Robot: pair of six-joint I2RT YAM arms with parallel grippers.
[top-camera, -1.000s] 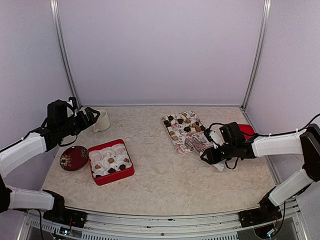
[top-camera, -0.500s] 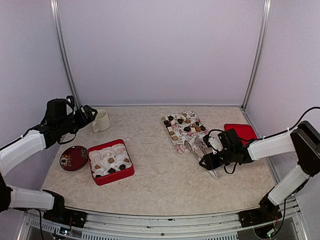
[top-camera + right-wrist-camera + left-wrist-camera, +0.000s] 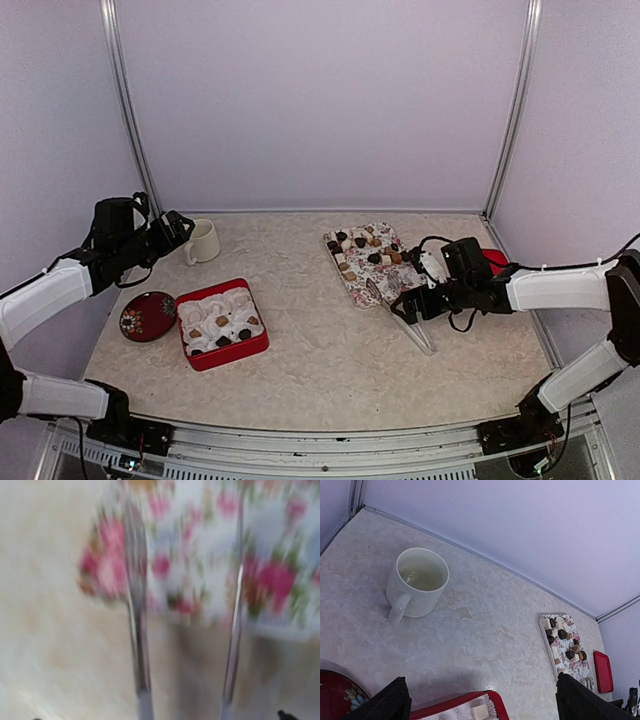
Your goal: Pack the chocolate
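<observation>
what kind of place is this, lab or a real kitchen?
Most likely a robot lab test cell: plain white walls on metal frame posts, left arm and right arm at one tabletop, and staged props, a floral tray of chocolate and a red box.

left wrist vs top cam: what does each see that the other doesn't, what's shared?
Left wrist only: the view down into the cream mug. Top only: left arm and right arm whole, most of the red box and its paper cups. Both: mug, floral tray with chocolate, red lid, dark red dish, one box corner.
</observation>
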